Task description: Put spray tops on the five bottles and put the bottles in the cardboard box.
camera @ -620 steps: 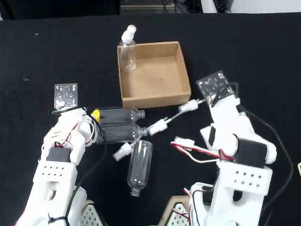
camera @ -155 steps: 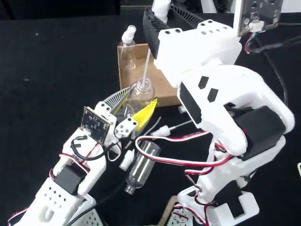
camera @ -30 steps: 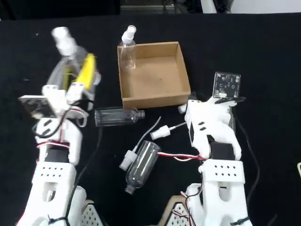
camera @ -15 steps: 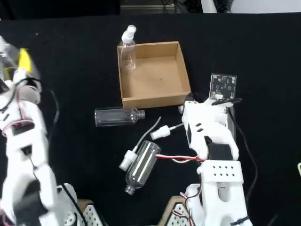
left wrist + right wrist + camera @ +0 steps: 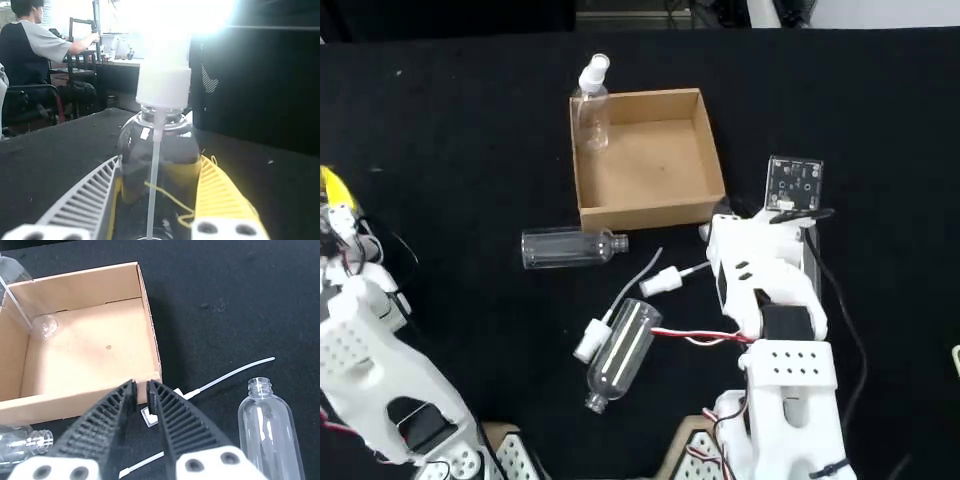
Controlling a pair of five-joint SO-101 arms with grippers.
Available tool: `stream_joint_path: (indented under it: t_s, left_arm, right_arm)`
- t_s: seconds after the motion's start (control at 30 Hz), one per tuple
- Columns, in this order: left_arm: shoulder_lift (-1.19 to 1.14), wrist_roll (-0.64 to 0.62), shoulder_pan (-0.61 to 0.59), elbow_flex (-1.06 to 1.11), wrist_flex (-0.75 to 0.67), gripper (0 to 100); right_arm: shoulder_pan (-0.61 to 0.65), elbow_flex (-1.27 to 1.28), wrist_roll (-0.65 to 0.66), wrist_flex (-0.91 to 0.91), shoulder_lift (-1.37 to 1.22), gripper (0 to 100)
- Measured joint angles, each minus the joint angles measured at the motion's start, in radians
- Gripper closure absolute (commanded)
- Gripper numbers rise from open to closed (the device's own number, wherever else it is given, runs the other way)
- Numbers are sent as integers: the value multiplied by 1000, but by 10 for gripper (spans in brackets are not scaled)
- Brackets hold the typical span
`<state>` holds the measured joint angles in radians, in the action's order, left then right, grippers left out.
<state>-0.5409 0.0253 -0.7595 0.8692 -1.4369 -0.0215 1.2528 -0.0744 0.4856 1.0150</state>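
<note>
No legible txt, nos. or signs on anything. Pale mark [image 5: 210, 83] on dark panel [image 5: 260, 90] behind capped bottle [image 5: 157, 165]: too blurred to read. Small white patch [image 5: 145, 133] on that bottle's shoulder: no print can be made out.

Black table [image 5: 840, 90], bright glare [image 5: 175, 15], a cluttered desk [image 5: 117, 61] and dark chair [image 5: 17, 102] far behind.

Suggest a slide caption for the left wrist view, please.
Left gripper clamps a clear bottle fitted with a white spray top.
</note>
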Motion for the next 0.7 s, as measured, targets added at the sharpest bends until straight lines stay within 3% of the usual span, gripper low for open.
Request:
stream_joint_path:
  t_s: [0.13,0.53,0.6,0.7]
  left_arm:
    - [-123,0,-15,-55,-40,967]
    - [-143,0,-17,-80,-5,966]
    - [-143,0,-20,-89,2,934]
    - [-143,0,-20,-91,3,805]
  right_arm:
    - [2,0,0,0,0,969]
    - [2,0,0,0,0,969]
    - [2,0,0,0,0,969]
    - [2,3,0,0,0,969]
